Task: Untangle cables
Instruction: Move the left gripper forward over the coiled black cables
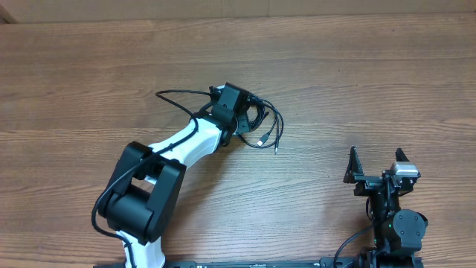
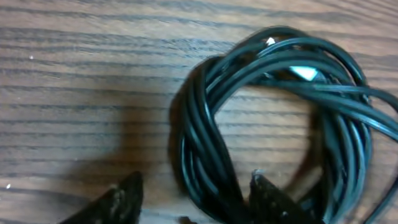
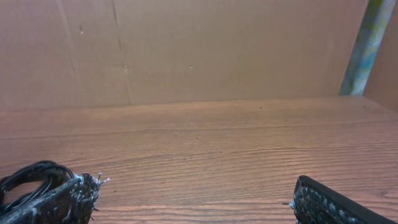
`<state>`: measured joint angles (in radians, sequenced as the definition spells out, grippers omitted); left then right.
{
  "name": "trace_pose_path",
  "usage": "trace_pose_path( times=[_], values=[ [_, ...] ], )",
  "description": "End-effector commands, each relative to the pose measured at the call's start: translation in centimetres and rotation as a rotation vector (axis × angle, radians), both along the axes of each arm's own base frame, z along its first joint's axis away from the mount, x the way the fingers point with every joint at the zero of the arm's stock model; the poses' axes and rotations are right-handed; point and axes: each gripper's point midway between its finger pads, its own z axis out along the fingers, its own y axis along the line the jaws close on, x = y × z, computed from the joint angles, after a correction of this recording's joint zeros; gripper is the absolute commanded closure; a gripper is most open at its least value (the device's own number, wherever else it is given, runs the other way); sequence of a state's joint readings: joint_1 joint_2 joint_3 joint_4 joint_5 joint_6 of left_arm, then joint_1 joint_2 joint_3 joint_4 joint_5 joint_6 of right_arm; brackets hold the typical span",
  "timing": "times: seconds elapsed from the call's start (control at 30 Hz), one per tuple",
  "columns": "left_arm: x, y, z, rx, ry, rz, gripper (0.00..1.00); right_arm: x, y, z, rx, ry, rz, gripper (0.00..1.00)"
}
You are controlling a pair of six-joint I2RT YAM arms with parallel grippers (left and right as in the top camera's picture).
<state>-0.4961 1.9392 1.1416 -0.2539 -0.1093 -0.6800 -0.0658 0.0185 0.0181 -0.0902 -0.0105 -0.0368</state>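
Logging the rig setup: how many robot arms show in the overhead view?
2. The white-and-black left robot arm reaches to the coil of thin black cables near centre; the black right robot arm sits lower right, apart. None seems hidden.

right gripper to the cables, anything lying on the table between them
Nothing. In the overhead view, only bare wooden table separates the right gripper from the cables.

The cables (image 2: 205, 143) are glossy black, with a teal-white glint among them, possibly a plug; the left wrist view is too blurred to tell. Under them the table (image 1: 357, 82) is brown with darker wood grain. Beside them the left arm (image 1: 186, 141) is white with black joints. Beyond them the wall (image 3: 217, 50) is plain tan.
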Motion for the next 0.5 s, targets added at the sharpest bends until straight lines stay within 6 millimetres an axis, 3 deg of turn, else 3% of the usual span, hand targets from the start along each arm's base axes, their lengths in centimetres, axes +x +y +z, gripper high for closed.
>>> trace_pose_path(
  times=[0.0,0.1,0.23,0.37,0.47],
  values=[
    [0.3,0.3,-1.4,0.027,0.015,0.026,0.59,0.0,-0.3,-0.3,0.005,0.0,-0.016,0.0],
    [0.6,0.3,-1.3,0.022,0.001,0.029,0.66,0.0,-0.3,-0.3,0.005,0.0,-0.016,0.0],
    [0.4,0.4,-1.3,0.03,0.007,0.03,0.96,0.0,-0.3,-0.3,0.005,0.0,-0.016,0.0],
    [-1.2,0.4,-1.3,0.028,0.088,0.011,0.96,0.0,-0.3,-0.3,0.005,0.0,-0.016,0.0],
    [-2.9,0.6,-0.1,0.01,0.177,0.047,0.96,0.0,-0.3,-0.3,0.005,0.0,-0.016,0.0]
  ],
)
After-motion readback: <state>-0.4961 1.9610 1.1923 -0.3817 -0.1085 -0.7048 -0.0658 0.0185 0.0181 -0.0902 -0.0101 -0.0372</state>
